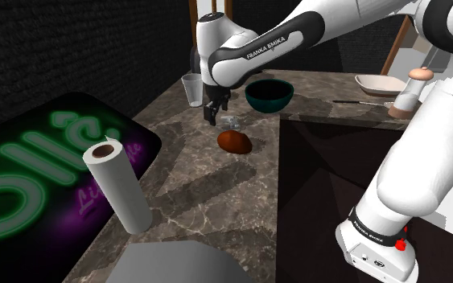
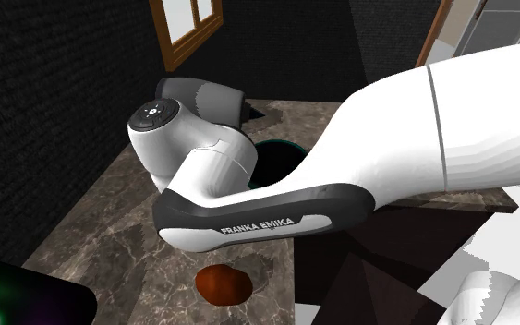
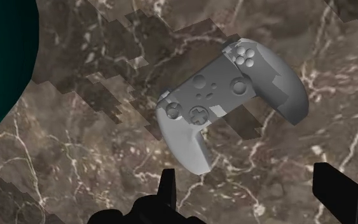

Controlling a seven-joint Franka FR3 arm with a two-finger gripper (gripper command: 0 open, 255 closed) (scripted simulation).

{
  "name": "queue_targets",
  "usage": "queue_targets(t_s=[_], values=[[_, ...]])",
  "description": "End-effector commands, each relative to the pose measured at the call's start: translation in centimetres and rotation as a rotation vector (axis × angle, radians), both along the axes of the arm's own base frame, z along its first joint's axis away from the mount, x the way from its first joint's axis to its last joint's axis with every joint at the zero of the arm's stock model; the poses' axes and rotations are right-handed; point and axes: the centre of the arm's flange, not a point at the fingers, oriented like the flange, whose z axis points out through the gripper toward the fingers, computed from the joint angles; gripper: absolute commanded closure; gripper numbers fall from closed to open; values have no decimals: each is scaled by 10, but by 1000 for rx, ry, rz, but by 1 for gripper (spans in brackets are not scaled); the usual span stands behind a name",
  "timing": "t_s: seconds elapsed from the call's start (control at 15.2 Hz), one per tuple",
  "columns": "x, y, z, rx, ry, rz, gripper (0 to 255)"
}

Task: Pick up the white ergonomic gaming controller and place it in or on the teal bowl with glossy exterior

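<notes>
The grey-white gaming controller (image 3: 231, 105) lies face up on the brown marble counter (image 3: 95, 146), just ahead of my gripper (image 3: 250, 198). The black fingers (image 3: 166, 191) stand wide apart and touch nothing. In the shoulder view the gripper (image 1: 214, 112) hangs a little above the counter, with the controller (image 1: 231, 122) right beside it. The dark teal bowl (image 1: 269, 94) stands upright just beyond, toward the shoulder view's right, and its edge (image 3: 2, 57) also appears in the wrist view. In the second exterior view the arm covers most of the bowl (image 2: 276, 159).
A brown rounded object (image 1: 235, 142) lies close in front of the controller. A clear glass (image 1: 192, 88) stands behind the gripper. A paper towel roll (image 1: 118, 185) stands near the counter's front. A knife (image 1: 361, 102), a dish (image 1: 381, 84) and a grinder (image 1: 413, 90) sit at the far right.
</notes>
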Motion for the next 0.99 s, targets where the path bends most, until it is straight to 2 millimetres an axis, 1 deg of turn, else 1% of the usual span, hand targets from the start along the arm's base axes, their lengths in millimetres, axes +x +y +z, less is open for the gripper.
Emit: queue_targets(t_s=[0.0,0.07,0.66,0.73,0.92], values=[[0,0,0,0,0,0,0],[0,0,0,0,0,0,255],[0,0,0,0,0,0,255],[0,0,0,0,0,0,0],[-8,-19,18,-88,15,10,0]])
